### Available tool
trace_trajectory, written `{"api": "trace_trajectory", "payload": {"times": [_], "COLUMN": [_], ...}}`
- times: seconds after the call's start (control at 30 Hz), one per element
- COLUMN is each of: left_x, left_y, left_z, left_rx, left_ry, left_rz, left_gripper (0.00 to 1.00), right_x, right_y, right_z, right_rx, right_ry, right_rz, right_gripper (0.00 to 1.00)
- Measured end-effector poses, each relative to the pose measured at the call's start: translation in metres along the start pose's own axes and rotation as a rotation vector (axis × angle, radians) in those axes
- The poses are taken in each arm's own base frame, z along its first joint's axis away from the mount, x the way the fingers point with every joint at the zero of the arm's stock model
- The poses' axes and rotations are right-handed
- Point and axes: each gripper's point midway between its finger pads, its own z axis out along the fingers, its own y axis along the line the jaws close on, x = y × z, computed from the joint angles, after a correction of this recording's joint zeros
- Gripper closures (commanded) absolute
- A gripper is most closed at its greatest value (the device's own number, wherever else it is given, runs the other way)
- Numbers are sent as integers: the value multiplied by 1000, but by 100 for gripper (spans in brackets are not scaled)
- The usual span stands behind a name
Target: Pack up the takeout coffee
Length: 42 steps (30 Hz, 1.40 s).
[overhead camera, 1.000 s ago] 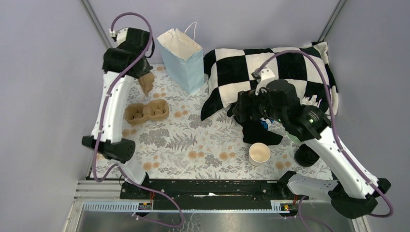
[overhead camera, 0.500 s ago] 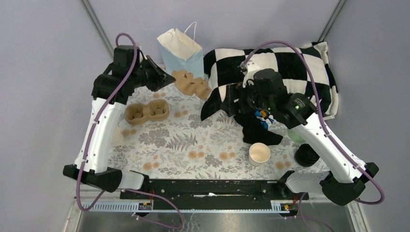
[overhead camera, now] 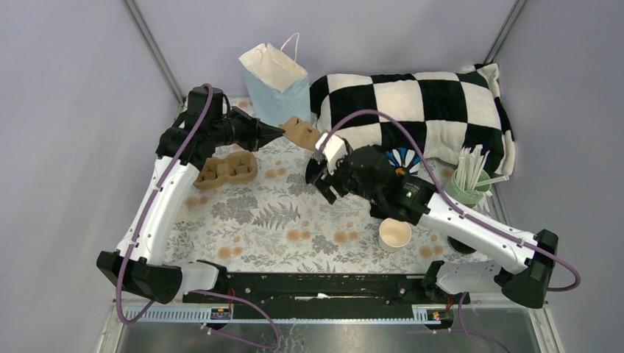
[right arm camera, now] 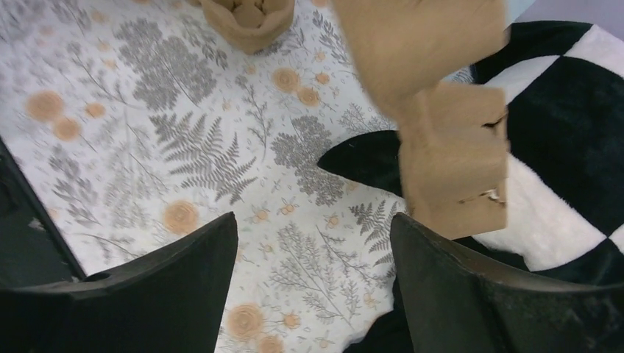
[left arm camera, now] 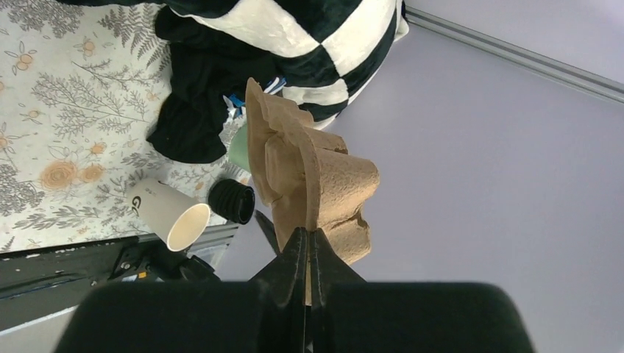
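The takeout coffee is a lidless cream paper cup [overhead camera: 395, 234] standing at the front right of the table; it also shows in the left wrist view [left arm camera: 165, 213]. My left gripper [overhead camera: 278, 133] is shut on the edge of a brown pulp cup carrier [overhead camera: 301, 133] and holds it in the air beside the blue paper bag [overhead camera: 276, 81]. In the left wrist view the carrier [left arm camera: 309, 176] sticks up from the closed left gripper [left arm camera: 309, 246]. My right gripper [overhead camera: 324, 170] is open and empty, just below that carrier. In the right wrist view the right gripper [right arm camera: 316, 272] is over the tablecloth, with the carrier [right arm camera: 441, 110] above it.
A second pulp carrier [overhead camera: 224, 169] lies on the table at the left. A black-and-white checked pillow [overhead camera: 434, 103] fills the back right. A mint-green cup of straws [overhead camera: 465, 185] stands at the right. A stack of black lids [left arm camera: 232, 202] sits near the coffee cup.
My left gripper has swung the carrier right, toward the table's middle. My right arm has moved left and lower to meet it, uncovering the cup of straws.
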Motion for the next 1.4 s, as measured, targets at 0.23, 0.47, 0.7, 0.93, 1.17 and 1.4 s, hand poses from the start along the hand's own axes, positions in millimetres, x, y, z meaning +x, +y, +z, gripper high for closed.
{"api": "trace_trajectory", "payload": {"times": [0.23,0.47,0.7,0.93,1.17,1.4], "left_x": [4,6,8,13,15,13], "left_y": [-2,-3,-4,-7,-7,-6], "left_z": [-1,-2,-2,-7,-8,-7], "left_rx": [5,5,7,25,30,26], "left_ry": [25,36,49,65,77,70], "left_rz": [-33,-47,-52,-55,-59,-67], "left_gripper": [100,100,100,100,100,100], "right_x": [36,-6,-26,-29,-35,-38], "right_y": [9,-5,-38,-27,-36,-45], "right_z": [-1,-11,-7,24,33,33], "right_rx": [-52,-70,-59,-141,-96,-47], "right_ry": [-98,-279,-383,-386,-405,-402], "right_rz": [-180,-250,-289,-317,-348,-355], "right_gripper": [31,35,36,39,62,86]}}
